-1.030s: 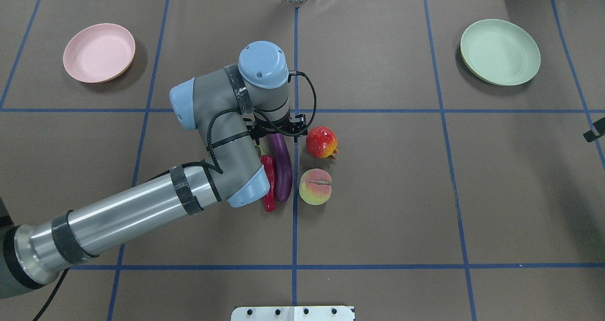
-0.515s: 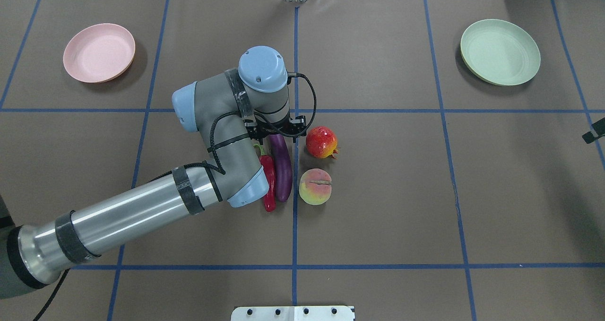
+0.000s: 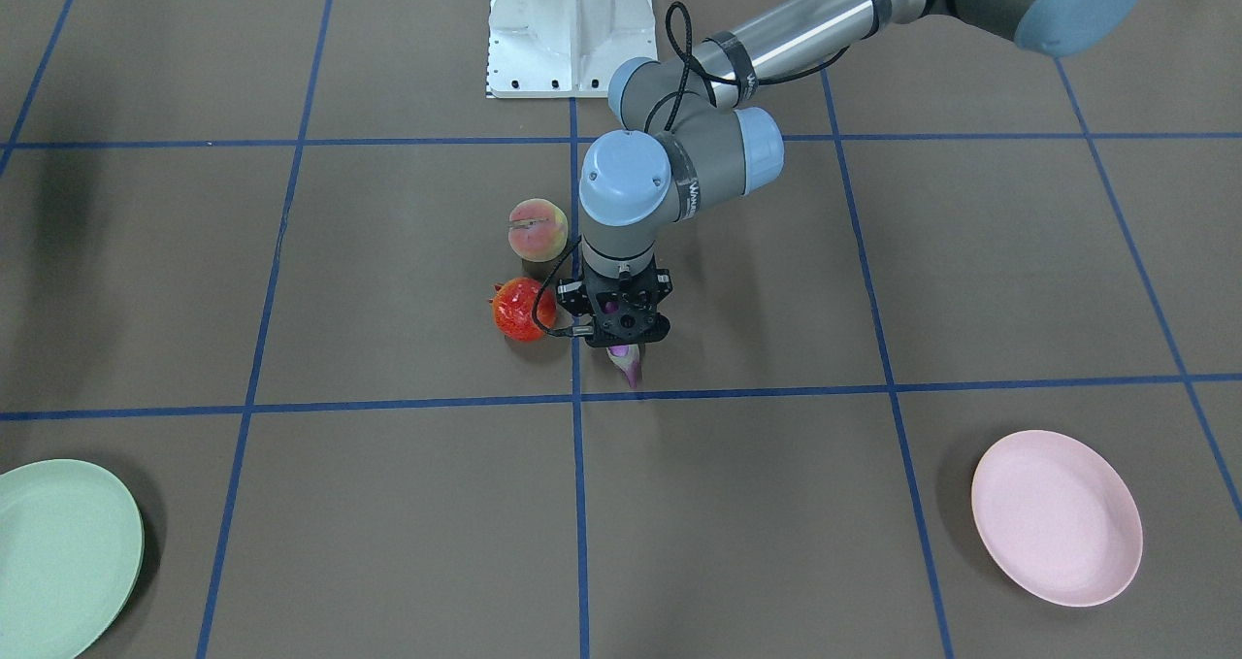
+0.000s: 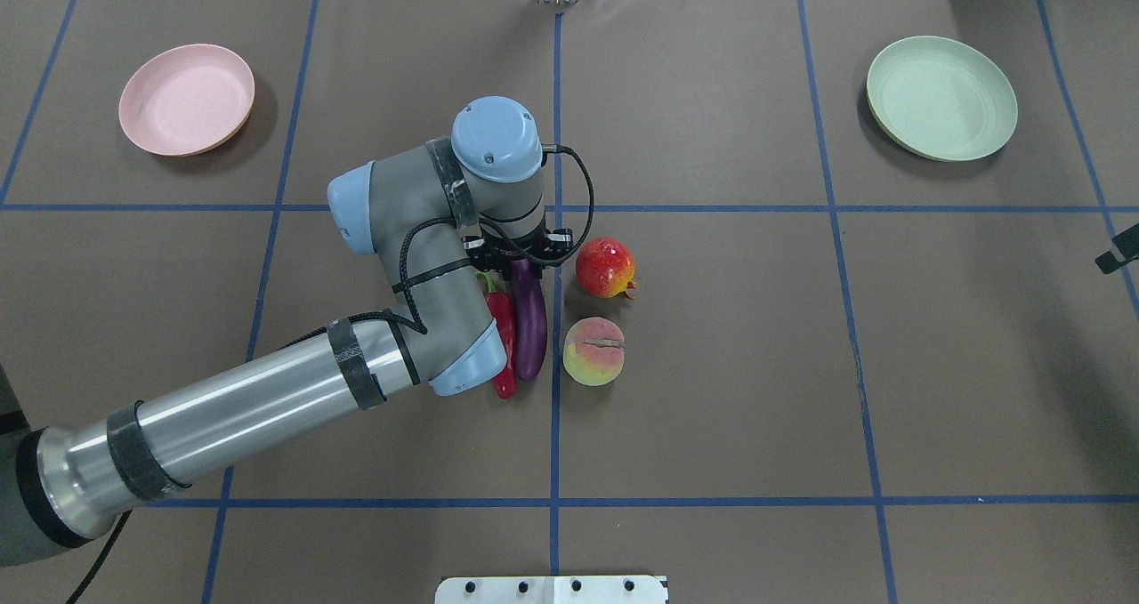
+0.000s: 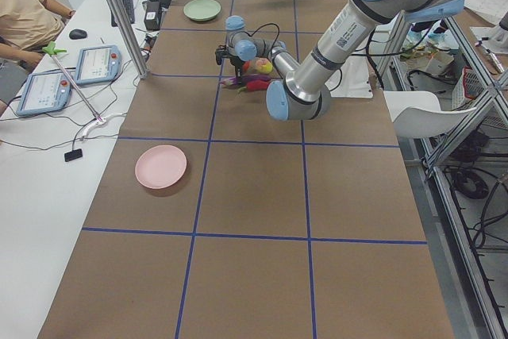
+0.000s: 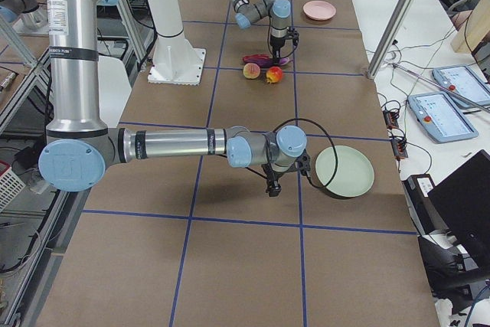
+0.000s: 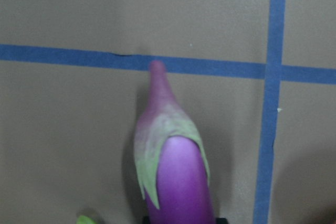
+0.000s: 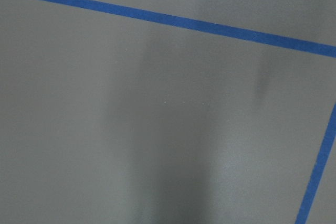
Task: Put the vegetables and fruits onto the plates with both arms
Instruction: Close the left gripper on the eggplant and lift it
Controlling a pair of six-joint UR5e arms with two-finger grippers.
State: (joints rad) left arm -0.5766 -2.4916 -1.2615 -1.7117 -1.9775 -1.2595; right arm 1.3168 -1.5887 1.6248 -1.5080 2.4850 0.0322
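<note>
Brown tabletop [image 4: 712,390] w/ blue tape grid. Eggplant [image 4: 531,328] lay mid-table, right beside the chili [image 4: 504,319], pink plate [image 4: 187,99] well apart. L arm [image 4: 267,399] stood over its calyx end, jaws low over it; gripped or not, couldn't tell. R arm [image 6: 176,143] jaws: open, empty. Skin looked glossy, prob. slippery; body stiff, light. I'd grab nearer mid-length.

So it's one each of pink plate [image 4: 185,99], green plate [image 4: 941,97], peach [image 4: 593,351], pomegranate [image 4: 605,268], eggplant [image 4: 530,328], chili [image 4: 505,337], left arm [image 4: 267,399], right arm [image 6: 176,145].
</note>
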